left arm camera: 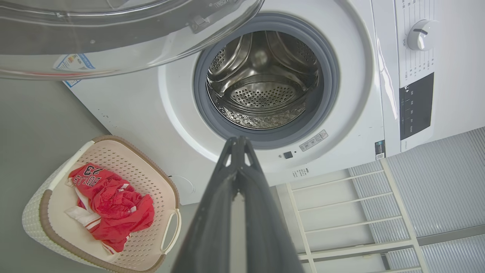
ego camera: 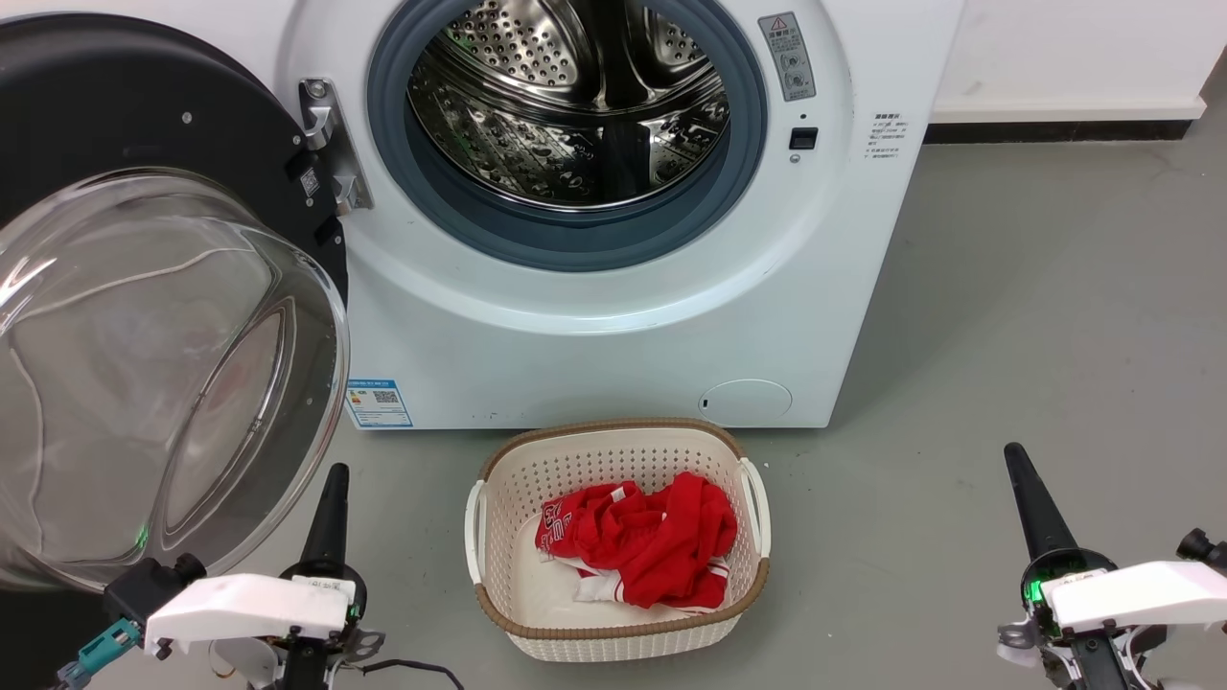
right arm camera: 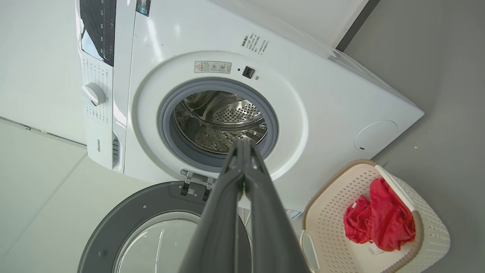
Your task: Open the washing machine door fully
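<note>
The white washing machine (ego camera: 613,326) stands ahead with its steel drum (ego camera: 575,105) exposed inside a grey gasket. Its round black washing machine door (ego camera: 125,125) is swung wide to the left on a metal hinge (ego camera: 331,144), the clear glass bowl (ego camera: 163,374) bulging toward me. My left gripper (ego camera: 331,479) is shut, fingers together, just right of and below the glass bowl, not touching it. My right gripper (ego camera: 1016,460) is shut at the lower right, over the floor. In the wrist views the left gripper (left arm camera: 238,141) and the right gripper (right arm camera: 244,143) each point at the drum.
A cream perforated laundry basket (ego camera: 498,575) with a red garment (ego camera: 652,541) sits on the grey floor right in front of the washer, between my arms. A white wall with a dark skirting strip (ego camera: 1054,129) runs behind on the right.
</note>
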`<state>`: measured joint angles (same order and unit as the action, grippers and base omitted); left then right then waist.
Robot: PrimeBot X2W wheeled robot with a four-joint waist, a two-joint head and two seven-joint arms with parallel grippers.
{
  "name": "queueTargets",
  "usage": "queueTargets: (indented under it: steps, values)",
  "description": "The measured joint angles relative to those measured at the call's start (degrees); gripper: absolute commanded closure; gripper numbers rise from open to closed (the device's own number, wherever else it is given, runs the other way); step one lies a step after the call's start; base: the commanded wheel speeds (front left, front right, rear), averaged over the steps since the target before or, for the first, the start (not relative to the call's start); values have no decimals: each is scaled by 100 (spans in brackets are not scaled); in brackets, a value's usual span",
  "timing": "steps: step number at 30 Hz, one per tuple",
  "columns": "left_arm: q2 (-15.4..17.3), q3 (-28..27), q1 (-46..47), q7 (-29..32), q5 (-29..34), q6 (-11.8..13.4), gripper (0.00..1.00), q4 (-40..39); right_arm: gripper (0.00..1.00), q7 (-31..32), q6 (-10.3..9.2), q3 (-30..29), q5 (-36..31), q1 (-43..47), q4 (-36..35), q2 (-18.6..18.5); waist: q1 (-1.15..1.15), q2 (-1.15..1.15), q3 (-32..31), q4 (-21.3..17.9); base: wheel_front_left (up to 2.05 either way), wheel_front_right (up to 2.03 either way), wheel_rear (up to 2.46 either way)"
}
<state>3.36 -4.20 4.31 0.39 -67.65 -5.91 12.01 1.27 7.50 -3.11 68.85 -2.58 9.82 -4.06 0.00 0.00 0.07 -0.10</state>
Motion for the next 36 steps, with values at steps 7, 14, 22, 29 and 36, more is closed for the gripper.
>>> queueTargets:
  steps: [7, 14, 22, 29, 36]
  values:
    - [-9, -34, 42, 97, -386, -19, 100, 34, 100, 73, 0, -23, 391, -60, 69, 0, 0, 0, 1, 1, 0, 0, 0]
    - [-14, -69, 60, 189, -746, -48, 100, 60, 100, 115, 0, -49, 754, -91, 126, 0, 0, 0, 3, 3, 0, 0, 0]
    - [-22, -113, 73, 283, -1140, -67, 100, 93, 100, 182, 0, -82, 1146, -129, 192, 0, 0, 0, 5, 4, 0, 0, 0]
    - [-29, -144, 94, 361, -1462, -77, 100, 119, 100, 232, 0, -108, 1470, -183, 247, 1, 0, 0, 6, 6, 0, 0, 0]
    - [-34, -168, 102, 449, -1771, -103, 100, 143, 100, 283, 0, -134, 1775, -220, 302, 2, 0, 0, 8, 7, 0, 0, 0]
